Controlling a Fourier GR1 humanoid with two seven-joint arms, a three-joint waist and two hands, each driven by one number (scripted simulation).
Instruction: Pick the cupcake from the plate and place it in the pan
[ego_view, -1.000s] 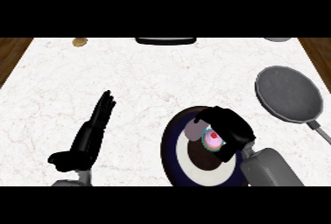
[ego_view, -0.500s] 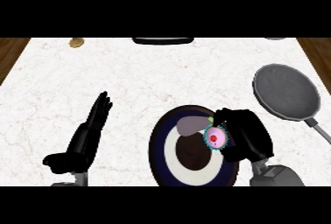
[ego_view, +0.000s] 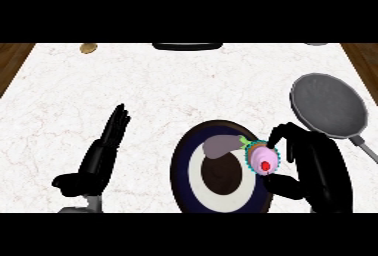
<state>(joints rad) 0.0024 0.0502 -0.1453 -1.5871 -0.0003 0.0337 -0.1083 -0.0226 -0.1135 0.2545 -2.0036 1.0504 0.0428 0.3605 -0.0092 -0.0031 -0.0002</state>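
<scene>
White marble desk (ego_view: 184, 85), wood beyond; your right hand (ego_view: 314, 172) fingers clamp the cupcake (ego_view: 263, 159) over the plate (ego_view: 184, 165) rim; left hand (ego_view: 100, 155) fingers straight.

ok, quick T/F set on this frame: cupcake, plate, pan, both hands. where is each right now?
1. The right hand is curled round the cupcake. True.
2. The cupcake is already in the pan. False: it is in the hand at the plate's right rim; nothing shows in the pan.
3. The left hand holds the plate. False: it is open, fingers straight, on the counter left of the plate and apart from it.
4. The pan lies up and to the right of the plate. True.
5. A purple thing lies on the plate. True.
</scene>
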